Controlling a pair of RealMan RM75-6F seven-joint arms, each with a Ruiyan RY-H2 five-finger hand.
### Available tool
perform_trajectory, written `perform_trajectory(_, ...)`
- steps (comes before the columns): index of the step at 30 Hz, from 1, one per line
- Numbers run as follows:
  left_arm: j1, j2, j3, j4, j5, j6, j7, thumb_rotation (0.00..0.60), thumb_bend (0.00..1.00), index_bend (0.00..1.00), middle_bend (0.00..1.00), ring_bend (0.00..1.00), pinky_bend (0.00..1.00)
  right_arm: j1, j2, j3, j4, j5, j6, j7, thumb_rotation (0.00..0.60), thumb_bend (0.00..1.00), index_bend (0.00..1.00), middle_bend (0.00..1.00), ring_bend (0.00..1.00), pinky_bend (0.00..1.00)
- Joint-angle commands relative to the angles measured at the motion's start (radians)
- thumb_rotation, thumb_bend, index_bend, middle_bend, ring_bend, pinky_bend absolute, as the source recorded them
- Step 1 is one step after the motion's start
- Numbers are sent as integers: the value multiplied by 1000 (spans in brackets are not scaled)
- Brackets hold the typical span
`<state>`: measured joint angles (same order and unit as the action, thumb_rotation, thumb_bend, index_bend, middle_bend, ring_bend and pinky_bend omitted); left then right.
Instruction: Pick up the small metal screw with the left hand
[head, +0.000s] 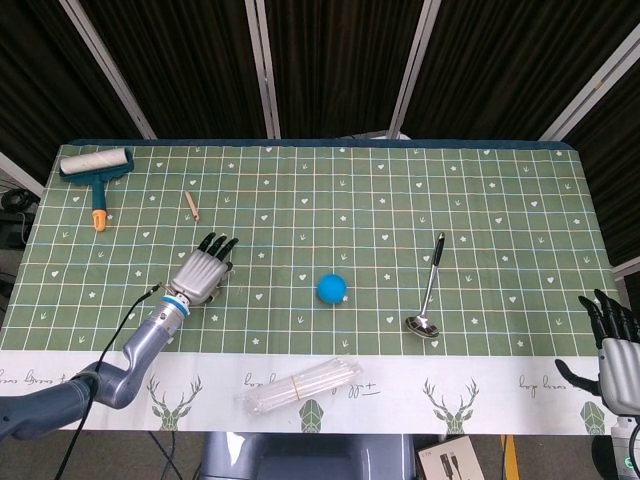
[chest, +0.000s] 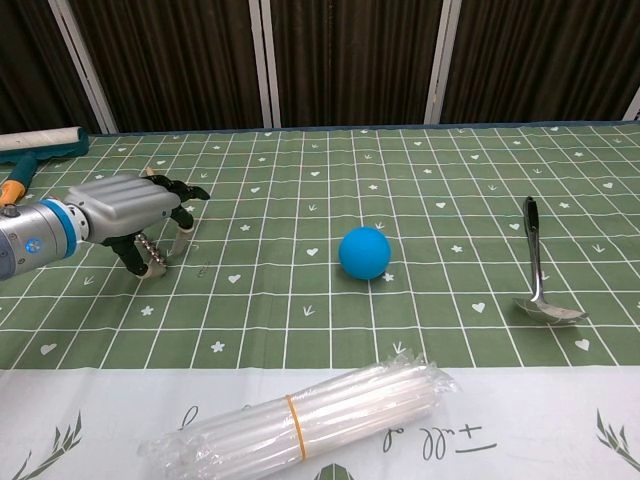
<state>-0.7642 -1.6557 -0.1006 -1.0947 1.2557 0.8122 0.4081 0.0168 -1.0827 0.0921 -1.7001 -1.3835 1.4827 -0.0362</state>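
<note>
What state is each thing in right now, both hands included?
left hand: low over the cloth, fingers spread, holding nothing
small metal screw: lying on the cloth, between the thumb and fingers, not gripped
right hand: off the table's right corner, open
blue ball: resting, untouched
spoon: lying flat
straw bundle: lying banded
lint roller: lying flat

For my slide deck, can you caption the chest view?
Left hand lowered over small metal screw on green cloth, blue ball alongside.
</note>
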Motion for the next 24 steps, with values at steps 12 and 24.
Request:
perform_trajectory(12, -10, -2, 3, 8, -29, -15, 16, 600, 254, 487, 0, 0, 0, 0, -1, 2, 1, 6, -3, 3, 600, 101, 77, 0, 0, 68)
perform_trajectory(24, -17, -8, 8, 13, -37, -21, 15, 600, 288, 491, 0, 0, 0, 1, -2, 4, 2, 9, -5, 2, 600, 100, 78, 0, 0, 67)
